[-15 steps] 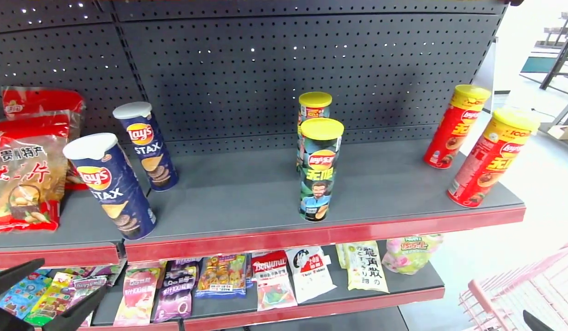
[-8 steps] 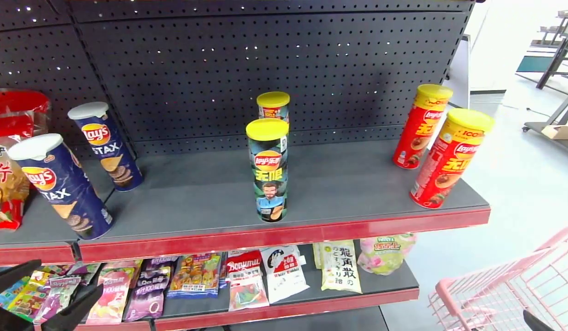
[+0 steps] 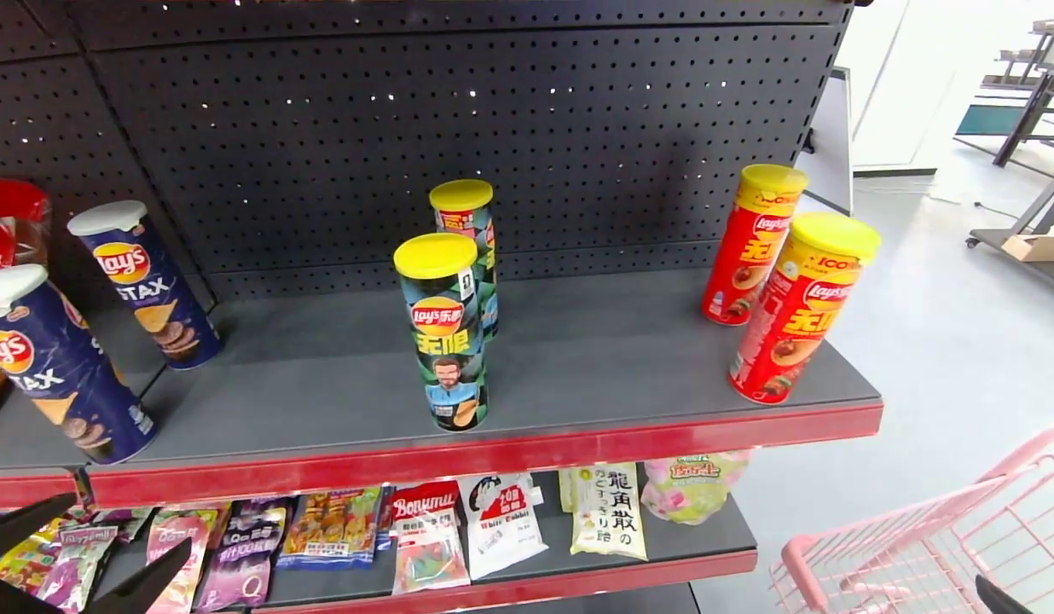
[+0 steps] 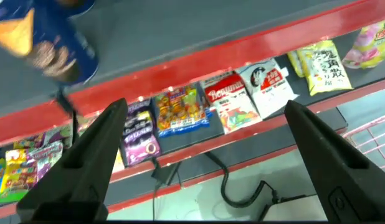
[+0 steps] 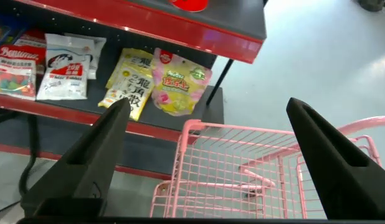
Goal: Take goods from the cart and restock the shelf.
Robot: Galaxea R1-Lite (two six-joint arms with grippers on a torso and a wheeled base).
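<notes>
The grey shelf [image 3: 578, 375] with a red front edge carries two blue chip cans [image 3: 143, 286] at the left, two green-and-black cans [image 3: 442, 333] with yellow lids in the middle and two red cans [image 3: 800, 311] at the right. The pink wire cart [image 3: 928, 546] stands on the floor at the lower right; its basket [image 5: 242, 180] looks bare where I see into it. My left gripper [image 4: 205, 155] hangs open, holding nothing, in front of the lower shelf's snack packets [image 4: 180, 112]. My right gripper [image 5: 211, 149] is open above the cart's front rim.
A lower shelf [image 3: 680, 546] holds a row of flat snack bags [image 3: 425, 533]. Red bags [image 3: 7, 213] sit at the upper shelf's far left. Dark pegboard [image 3: 459, 119] backs the shelf. Open grey floor [image 3: 953, 324] lies to the right, with metal frames [image 3: 1030, 111] far off.
The whole head view has swung to the right, so the shelf's goods sit further left in the picture and more of the cart shows. Both grippers keep their places at the picture's bottom.
</notes>
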